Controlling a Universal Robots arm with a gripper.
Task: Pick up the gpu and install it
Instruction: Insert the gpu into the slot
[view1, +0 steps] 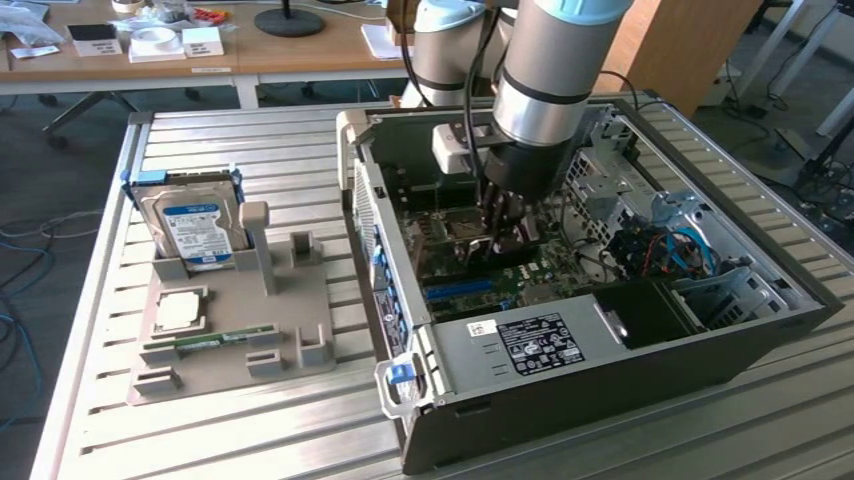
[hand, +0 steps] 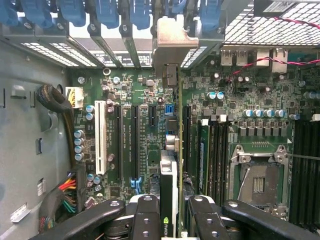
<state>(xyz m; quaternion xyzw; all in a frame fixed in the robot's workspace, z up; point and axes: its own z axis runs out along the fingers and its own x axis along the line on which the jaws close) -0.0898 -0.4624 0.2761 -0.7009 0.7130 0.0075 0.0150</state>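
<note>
The pick-up looks done: the gripper (view1: 511, 232) is down inside the open computer case (view1: 747, 330) at the centre of the exterior view, its jaws partly closed with a finger (hand: 146, 220) pressed on either face of the gpu (hand: 170, 170); the card is held on edge, upright over the motherboard (hand: 125, 150), running in line with the long expansion slots; its silver bracket (hand: 170, 42) reaches the row of rear slot openings; whether the card's edge has gone into a slot I cannot tell, so I judge the install as under way, not finished; on the exterior view's left the grey holder (view1: 227, 330) carries the hard drive (view1: 190, 225), well apart from the case
</note>
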